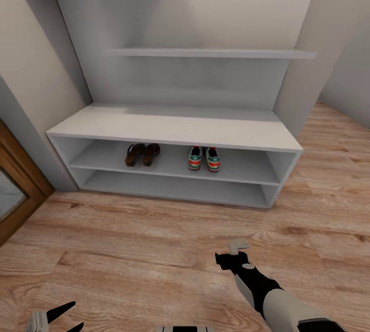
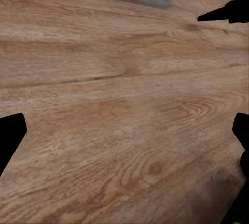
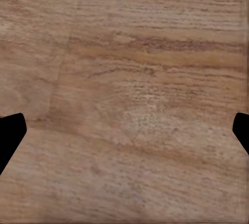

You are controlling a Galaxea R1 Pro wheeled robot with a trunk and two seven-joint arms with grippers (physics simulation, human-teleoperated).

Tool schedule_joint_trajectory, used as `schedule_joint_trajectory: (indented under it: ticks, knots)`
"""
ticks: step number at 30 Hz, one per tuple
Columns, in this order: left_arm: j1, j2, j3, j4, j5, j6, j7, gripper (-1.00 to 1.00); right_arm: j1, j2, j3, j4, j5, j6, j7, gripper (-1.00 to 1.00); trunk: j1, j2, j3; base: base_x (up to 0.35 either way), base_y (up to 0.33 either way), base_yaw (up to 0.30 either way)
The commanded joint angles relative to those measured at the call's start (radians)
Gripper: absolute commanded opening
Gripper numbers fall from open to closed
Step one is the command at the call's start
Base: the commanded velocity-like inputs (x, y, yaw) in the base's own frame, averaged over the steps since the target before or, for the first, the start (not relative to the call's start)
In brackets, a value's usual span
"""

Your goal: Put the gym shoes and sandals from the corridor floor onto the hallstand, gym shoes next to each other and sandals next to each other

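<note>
Pincers (image 3: pixel 124 130) both apart, empty; our sandals (image 1: pixel 142 154) at ten o'clock beside sneakers (image 1: pixel 204 158) — careless reach could knock either pair off.

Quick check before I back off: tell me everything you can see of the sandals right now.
The sandals are a brown pair with darker strap parts, small in the head view so finer detail is unclear. They stand side by side, touching or nearly so, on the upper open shelf of the hallstand, in its left half, under the bench top. They rest flat on the shelf board, off the floor. The gym shoes sit apart to their right on the same shelf. No gripper touches them.
</note>
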Motion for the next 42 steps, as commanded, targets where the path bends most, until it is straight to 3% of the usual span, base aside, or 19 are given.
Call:
schedule_joint_trajectory:
  ticks: [1,4,5,9,10,13,26,32,38,42]
  knots:
    - [0.0,0.0,0.001,0.001,0.001,-0.006,-0.003,1.0,-0.001,-0.003,0.006,0.02,0.005,-0.023,-0.002,1.0,-0.004,0.007,0.003,0.0,0.0,0.0]
    - [0.001,0.001,0.001,0.002,0.001,-0.006,-0.003,1.0,0.0,-0.012,0.006,0.073,0.01,-0.074,0.0,1.0,-0.016,0.028,0.012,0.0,0.0,0.0]
    - [0.001,-0.001,0.001,0.003,0.001,-0.006,0.034,1.0,0.035,-0.076,0.006,0.154,0.03,-0.187,0.003,1.0,-0.019,0.035,0.015,0.0,0.0,0.0]
    - [0.001,-0.001,0.001,0.004,0.002,-0.006,0.049,1.0,0.072,-0.101,0.006,0.16,0.031,-0.227,0.012,1.0,-0.035,0.063,0.028,0.0,0.0,0.0]
    - [0.002,-0.002,0.001,0.006,0.003,-0.004,0.066,1.0,0.122,-0.126,0.006,0.163,0.03,-0.306,0.037,1.0,-0.039,0.07,0.031,0.0,0.0,0.0]
    - [0.001,-0.002,0.002,0.029,0.004,-0.005,0.114,1.0,0.157,-0.143,0.005,0.164,0.028,-0.388,0.06,1.0,-0.05,0.091,0.04,0.0,0.0,0.0]
    - [0.001,-0.007,0.002,0.077,0.004,-0.006,0.286,1.0,0.249,-0.158,0.003,0.164,0.022,-0.52,0.072,1.0,-0.1,0.182,0.081,0.0,0.0,0.0]
    - [0.001,-0.009,0.001,0.103,0.004,-0.007,0.406,1.0,0.287,-0.161,0.0,0.164,0.013,-0.593,0.069,1.0,-0.123,0.224,0.1,0.0,0.0,0.0]
    - [0.001,-0.013,0.002,0.129,0.003,-0.008,0.51,1.0,0.316,-0.163,-0.001,0.164,-0.015,-0.618,0.067,1.0,-0.146,0.266,0.118,0.0,0.0,0.0]
    - [0.001,-0.024,0.0,0.145,0.003,-0.008,0.584,1.0,0.338,-0.173,-0.001,0.164,-0.06,-0.625,0.067,1.0,-0.161,0.294,0.131,0.0,0.0,0.0]
